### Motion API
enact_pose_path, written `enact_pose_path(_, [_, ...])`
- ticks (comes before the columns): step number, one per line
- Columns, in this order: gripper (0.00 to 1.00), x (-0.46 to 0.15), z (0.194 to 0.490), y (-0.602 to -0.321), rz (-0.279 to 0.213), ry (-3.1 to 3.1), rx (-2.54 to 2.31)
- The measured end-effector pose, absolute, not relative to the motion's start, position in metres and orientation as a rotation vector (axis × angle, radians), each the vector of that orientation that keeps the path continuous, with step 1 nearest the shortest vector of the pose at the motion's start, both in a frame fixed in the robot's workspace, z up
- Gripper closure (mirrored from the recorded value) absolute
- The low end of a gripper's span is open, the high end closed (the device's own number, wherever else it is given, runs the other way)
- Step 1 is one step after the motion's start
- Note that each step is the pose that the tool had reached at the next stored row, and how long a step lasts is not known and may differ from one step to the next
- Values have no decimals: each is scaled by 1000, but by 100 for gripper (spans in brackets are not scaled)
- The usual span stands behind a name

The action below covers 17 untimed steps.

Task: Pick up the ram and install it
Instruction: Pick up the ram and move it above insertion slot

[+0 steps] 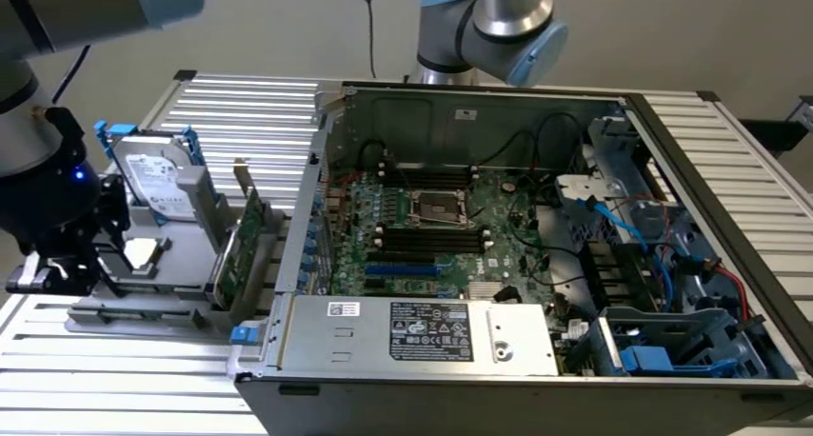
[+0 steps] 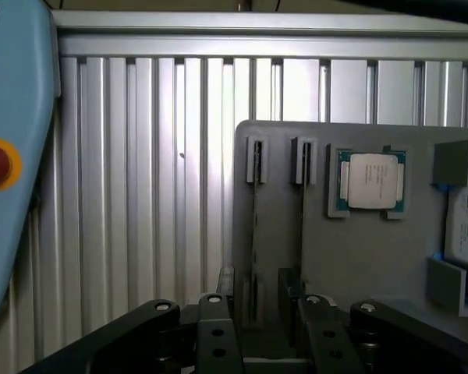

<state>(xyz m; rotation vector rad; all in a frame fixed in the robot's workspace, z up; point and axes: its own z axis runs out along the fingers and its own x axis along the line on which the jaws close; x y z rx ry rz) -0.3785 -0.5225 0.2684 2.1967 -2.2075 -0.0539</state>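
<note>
Pick-up step, nothing grasped yet. The gripper (image 1: 61, 269) hangs over the grey holder (image 1: 133, 314) at the exterior view's left, well apart from the open case (image 1: 508, 360) to the right. Its fingers (image 2: 218, 319) are part open and hold nothing. From the wrist, the ram (image 2: 253, 234) looks like a thin strip standing on edge in one of the holder's two slots (image 2: 255, 160), right between the fingers. It's edge-on, so that's my reading. The grasp calls for a straight drop, square to that strip, closing on its flat faces. Count: one gripper, two rams I can make out, two slots, one CPU (image 2: 372, 181), one hard drive (image 1: 159, 179), one green card (image 1: 242, 255), one case.
</note>
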Motion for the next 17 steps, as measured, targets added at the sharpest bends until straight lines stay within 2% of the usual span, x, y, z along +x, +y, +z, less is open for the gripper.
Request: enact_pose_path(17, [64,-378,237,-523,-54,-2195,2209])
